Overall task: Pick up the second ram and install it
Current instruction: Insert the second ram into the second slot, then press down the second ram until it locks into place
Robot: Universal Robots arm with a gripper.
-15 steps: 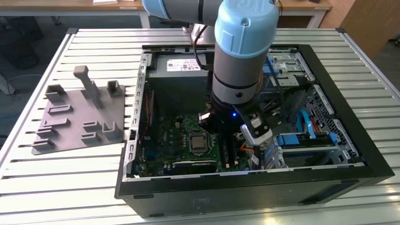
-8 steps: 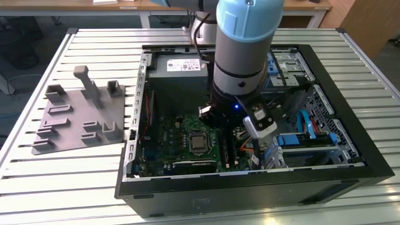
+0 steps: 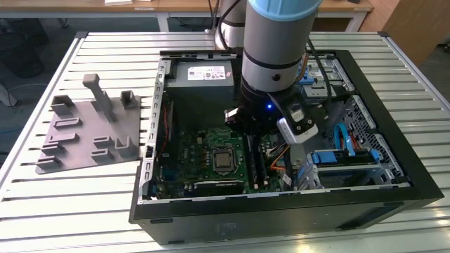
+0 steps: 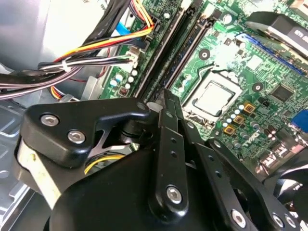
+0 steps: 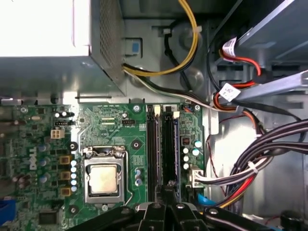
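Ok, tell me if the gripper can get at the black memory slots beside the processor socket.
Probably yes. In the first wrist view the gripper hangs directly over the memory slots, the cable bundles lie off to one side of them, and nothing shows between gripper and slots.

UR arm (image 3: 273,47): grey tube, pale blue cap, black band; black wrist with a small blue LED, silver-and-black camera module (image 3: 296,126) clipped on. Gripper (image 4: 166,103): matte black linkage bars, silver hex screws at the pivots.
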